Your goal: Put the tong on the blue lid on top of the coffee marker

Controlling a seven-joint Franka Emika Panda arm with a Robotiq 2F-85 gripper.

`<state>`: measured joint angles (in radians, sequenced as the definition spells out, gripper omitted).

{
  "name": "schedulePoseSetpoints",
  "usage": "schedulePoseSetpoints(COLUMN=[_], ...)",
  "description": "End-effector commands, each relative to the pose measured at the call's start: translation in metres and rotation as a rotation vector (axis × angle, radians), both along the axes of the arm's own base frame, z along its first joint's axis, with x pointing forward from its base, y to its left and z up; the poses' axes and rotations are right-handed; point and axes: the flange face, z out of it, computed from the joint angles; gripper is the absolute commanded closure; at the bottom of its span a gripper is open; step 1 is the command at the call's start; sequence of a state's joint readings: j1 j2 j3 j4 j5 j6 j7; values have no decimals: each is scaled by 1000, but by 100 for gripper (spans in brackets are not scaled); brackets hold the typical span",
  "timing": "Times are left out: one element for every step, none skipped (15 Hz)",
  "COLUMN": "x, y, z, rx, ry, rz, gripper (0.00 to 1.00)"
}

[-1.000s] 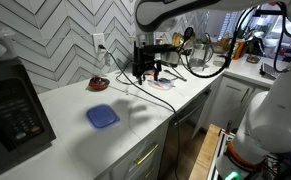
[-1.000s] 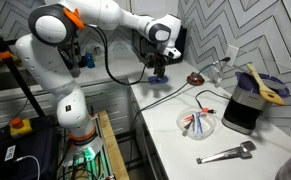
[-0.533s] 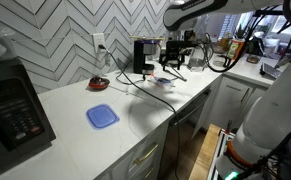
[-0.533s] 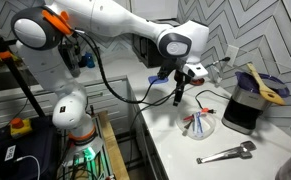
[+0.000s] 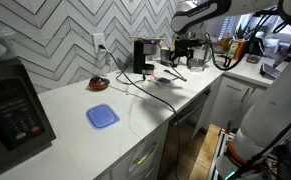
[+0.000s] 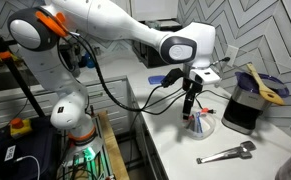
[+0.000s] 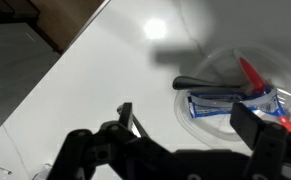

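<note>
your gripper [image 6: 190,106] hangs over a clear dish [image 6: 182,125] of red and blue oddments, and the wrist view shows its fingers spread wide with nothing between them. the tong [image 6: 225,154] lies untouched on the white counter [image 6: 170,152], near the dish. in an exterior view the blue lid [image 5: 102,116] sits flat on the counter, well apart from the coffee marker [image 5: 141,55] against the tiled wall. by the look of it, no part of the task is done: you have yet to grip the tong, lift it and set it on the lid.
</note>
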<state>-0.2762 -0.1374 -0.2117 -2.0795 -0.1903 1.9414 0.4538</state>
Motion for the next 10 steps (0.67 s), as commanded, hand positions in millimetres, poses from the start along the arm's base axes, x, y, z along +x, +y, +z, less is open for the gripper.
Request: schedulePoseSetpoints(x=[1, 1, 1, 0, 1, 1, -1, -5, -8, -14], y=[0, 0, -5, -18, -30, -45, -59, -76, -97, -125], z=[0, 0, 0, -1, -4, -10, -15, -21, -29, -37], rx=[0, 0, 13, 28, 35, 37, 45, 65, 95, 115], ry=[1, 1, -16, 7, 14, 46, 73, 107, 140, 165], rz=[1, 2, 60, 146, 200, 248, 292, 330, 359, 375], gripper=[0, 0, 0, 0, 0, 0, 0, 0, 0, 0])
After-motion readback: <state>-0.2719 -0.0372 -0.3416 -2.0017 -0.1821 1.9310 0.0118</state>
